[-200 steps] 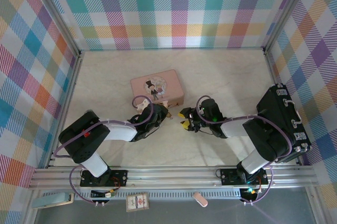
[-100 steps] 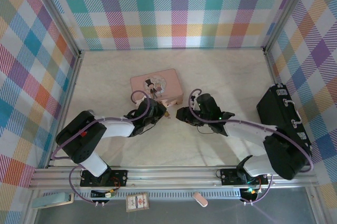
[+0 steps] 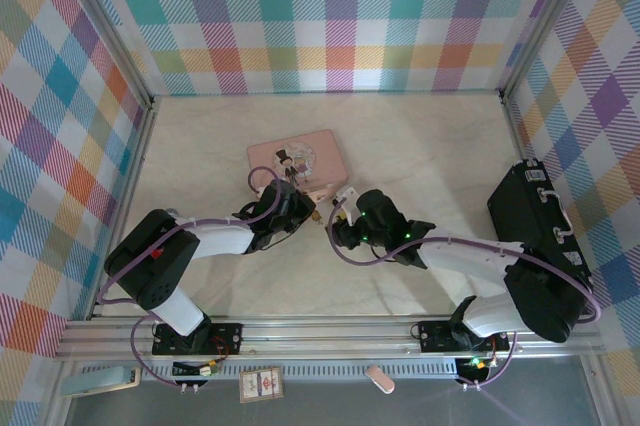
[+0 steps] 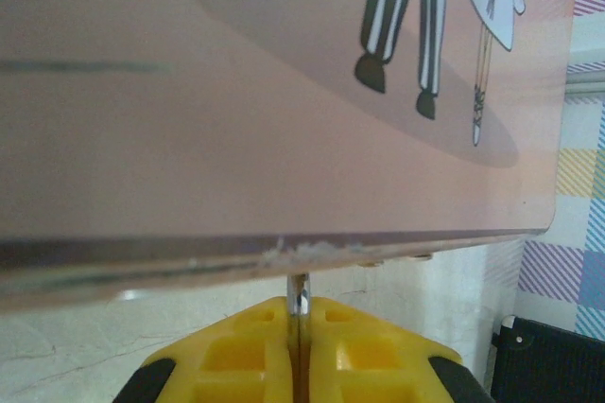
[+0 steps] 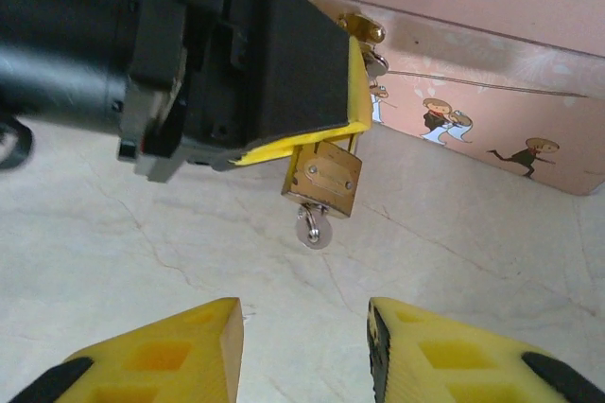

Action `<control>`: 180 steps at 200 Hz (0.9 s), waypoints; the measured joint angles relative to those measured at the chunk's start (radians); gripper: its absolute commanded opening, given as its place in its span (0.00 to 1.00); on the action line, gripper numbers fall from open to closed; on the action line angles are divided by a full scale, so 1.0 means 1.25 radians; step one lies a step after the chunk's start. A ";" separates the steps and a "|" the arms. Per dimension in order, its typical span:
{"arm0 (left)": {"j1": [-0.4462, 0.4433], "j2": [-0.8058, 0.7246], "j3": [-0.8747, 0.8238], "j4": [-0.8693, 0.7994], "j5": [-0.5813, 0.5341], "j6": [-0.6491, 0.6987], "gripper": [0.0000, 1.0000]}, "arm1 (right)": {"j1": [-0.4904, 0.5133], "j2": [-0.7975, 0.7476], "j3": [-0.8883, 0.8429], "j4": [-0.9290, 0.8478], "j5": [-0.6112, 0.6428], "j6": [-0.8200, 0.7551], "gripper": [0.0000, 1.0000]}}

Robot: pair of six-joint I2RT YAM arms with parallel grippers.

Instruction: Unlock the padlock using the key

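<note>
At the near edge of the table (image 3: 440, 146), both arm bases sit on a metal rail. Just beyond, near table centre, the right gripper (image 5: 304, 327) faces the left one, its yellow fingers (image 5: 180, 351) parted by a moderate gap with nothing between them. Directly ahead, clear of those fingers, hangs the padlock (image 5: 323, 178), brass body downward. It is pinched at its top by the left gripper (image 4: 299, 313), whose pads are closed on a thin silver stem, apparently the shackle. A small round silver piece, probably the key (image 5: 311, 230), protrudes from the padlock's underside. Immediately behind stands the pink box (image 3: 300, 156), its front edge just beside the left gripper. A black case (image 3: 535, 221) lies well apart, at the right.
</note>
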 measured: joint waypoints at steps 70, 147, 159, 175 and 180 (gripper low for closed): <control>0.005 0.000 0.000 0.000 0.012 0.000 0.00 | 0.038 0.115 -0.009 0.084 -0.002 -0.175 0.39; 0.005 -0.003 0.000 -0.003 0.013 0.000 0.00 | 0.038 0.194 0.020 0.131 0.076 -0.225 0.27; 0.005 -0.003 0.000 -0.003 0.015 -0.001 0.00 | 0.038 0.198 0.026 0.139 0.084 -0.227 0.25; 0.005 -0.003 0.000 -0.003 0.016 -0.001 0.00 | 0.038 0.203 0.033 0.148 0.092 -0.228 0.23; 0.005 -0.003 0.000 -0.003 0.016 -0.001 0.00 | 0.038 0.203 0.035 0.149 0.093 -0.228 0.22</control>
